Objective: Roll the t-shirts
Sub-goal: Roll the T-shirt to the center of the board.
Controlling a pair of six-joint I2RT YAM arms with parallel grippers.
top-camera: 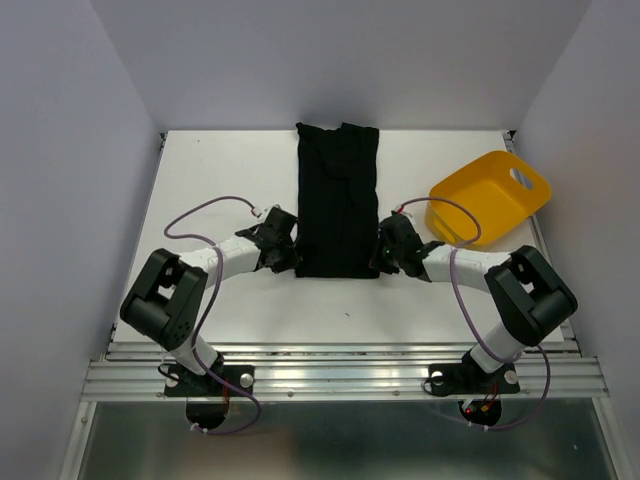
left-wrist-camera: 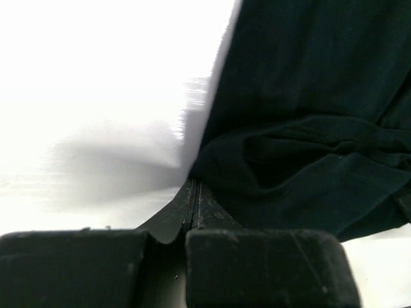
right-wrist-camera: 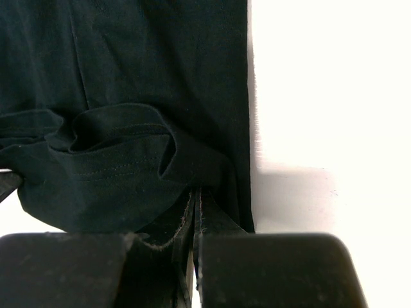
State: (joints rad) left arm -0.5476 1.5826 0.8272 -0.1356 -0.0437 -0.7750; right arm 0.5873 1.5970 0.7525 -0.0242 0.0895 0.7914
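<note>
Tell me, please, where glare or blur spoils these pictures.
Left wrist: table blown out white, t-shirt edge smeared. Right wrist: table equally overexposed, shirt folds and stitching sharp. Top external: evenly lit, soft shadows only.

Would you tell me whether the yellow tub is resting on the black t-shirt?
No, the yellow tub stands apart, right of the t-shirt, with a gap between them.

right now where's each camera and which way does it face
top external: above, behind the bases, looking down on the table; both arms, left hand, right hand show
left wrist: on the left arm, looking along its shut hand at the left edge of the t-shirt
right wrist: likewise, right arm, shirt's right edge
shared: both wrist views show the bunched near hem
</note>
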